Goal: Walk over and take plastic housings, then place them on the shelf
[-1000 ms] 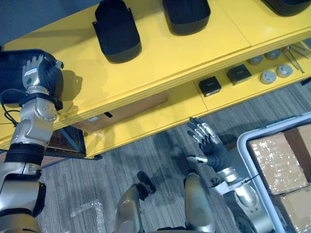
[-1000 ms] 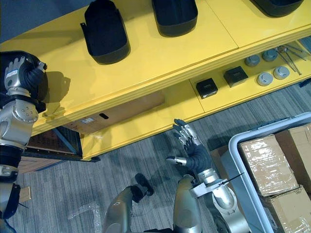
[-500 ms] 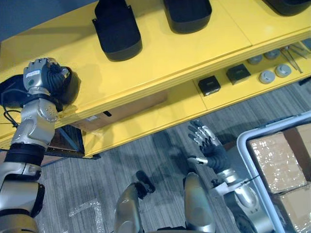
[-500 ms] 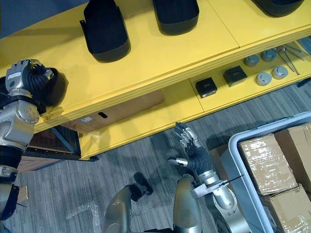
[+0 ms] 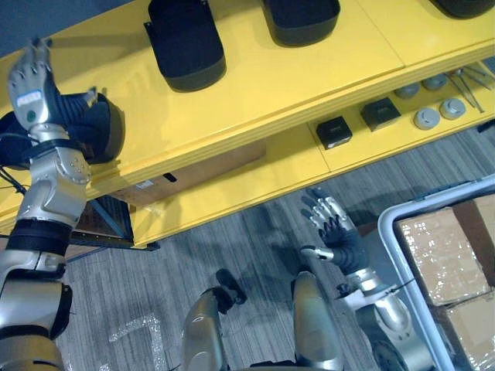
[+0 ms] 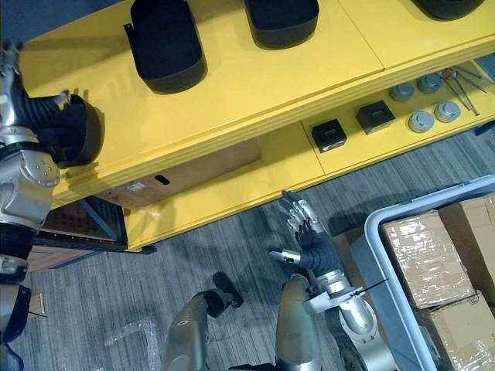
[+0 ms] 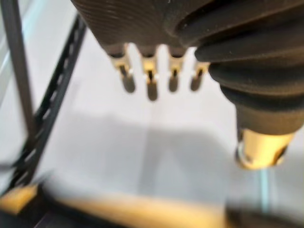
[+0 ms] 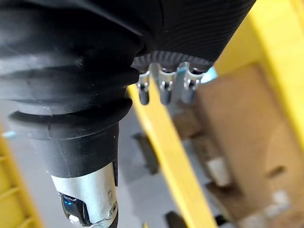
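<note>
A black plastic housing [image 5: 108,133] lies at the left end of the yellow top shelf [image 5: 309,69]. My left hand [image 5: 31,93] is raised just above and beside it, open, fingers [image 7: 149,71] straight and holding nothing. More black housings rest further along the shelf: one [image 5: 184,42] in the middle, another [image 5: 302,15] to its right. My right hand [image 5: 334,230] hangs low over the grey carpet in front of the shelf, open and empty, its fingers [image 8: 164,88] spread.
The lower yellow shelf carries two small black boxes [image 5: 334,132] and round grey discs [image 5: 428,117]. A cardboard box [image 5: 193,174] sits under the top shelf. A grey-rimmed cart [image 5: 387,232] with wrapped cartons stands at the lower right.
My left hand has opened and lifted off the black housing, which now lies on the shelf's left end. The right hand has barely moved.
</note>
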